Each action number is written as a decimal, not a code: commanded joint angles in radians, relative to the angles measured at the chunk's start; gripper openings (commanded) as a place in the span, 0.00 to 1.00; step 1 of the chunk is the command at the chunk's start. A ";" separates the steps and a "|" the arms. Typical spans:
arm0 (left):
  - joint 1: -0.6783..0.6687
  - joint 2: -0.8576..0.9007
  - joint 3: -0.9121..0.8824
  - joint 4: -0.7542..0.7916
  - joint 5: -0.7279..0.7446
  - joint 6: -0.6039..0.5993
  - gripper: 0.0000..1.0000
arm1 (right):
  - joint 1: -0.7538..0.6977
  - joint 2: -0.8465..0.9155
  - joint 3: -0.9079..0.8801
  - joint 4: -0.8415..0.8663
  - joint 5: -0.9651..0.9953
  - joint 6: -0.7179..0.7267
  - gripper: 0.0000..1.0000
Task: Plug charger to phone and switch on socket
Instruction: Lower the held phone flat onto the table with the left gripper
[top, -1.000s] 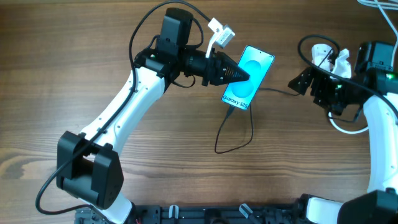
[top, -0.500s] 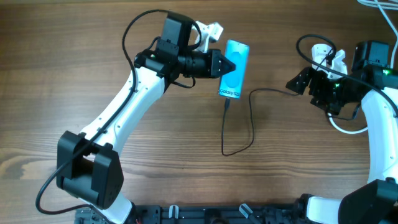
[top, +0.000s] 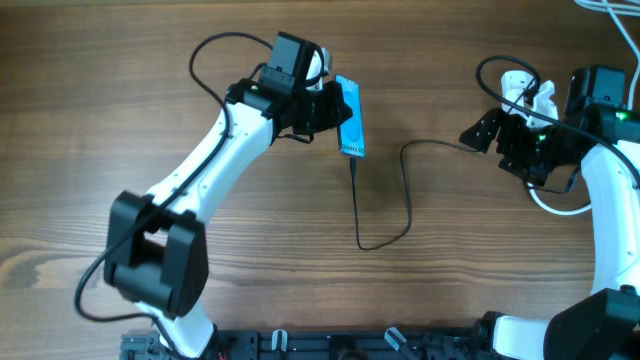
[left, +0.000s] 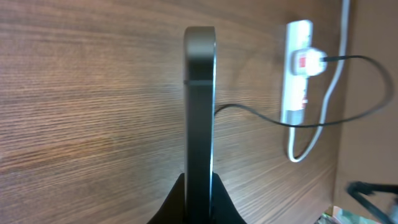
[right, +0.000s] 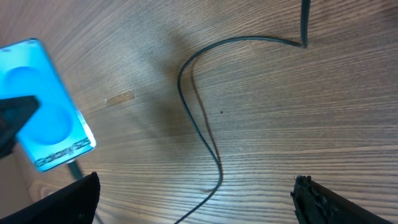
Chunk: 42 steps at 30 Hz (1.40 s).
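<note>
Up at the far middle of the surface (top: 250, 280), my left gripper (top: 338, 112) is clamped on the phone (top: 351, 120), one finger on each flat face. A second ago the phone was further right with its blue screen facing up. Now it sits more to the left, turned onto its long edge, so the overhead view shows only a narrow strip and my left wrist camera sees just its thin side. The charger (top: 406, 190) is plugged into the phone's lower end, runs toward the near edge, loops round and leads right to the socket (left: 297, 68), which has a thick white cord (left: 339, 62) beside it. The loop has not drawn leftward with the phone. My right gripper (right: 199, 205) is spread wide with nothing between its fingers, near the socket, about where it was.
</note>
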 joint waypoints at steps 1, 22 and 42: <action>0.001 0.053 0.007 0.023 0.062 -0.016 0.04 | 0.005 0.008 0.001 -0.004 -0.024 -0.018 1.00; 0.045 0.193 0.007 0.090 0.082 0.059 0.04 | 0.005 0.008 0.001 -0.010 -0.024 -0.018 1.00; 0.060 0.275 0.007 0.118 0.108 0.059 0.04 | 0.005 0.008 0.001 -0.007 -0.024 -0.011 1.00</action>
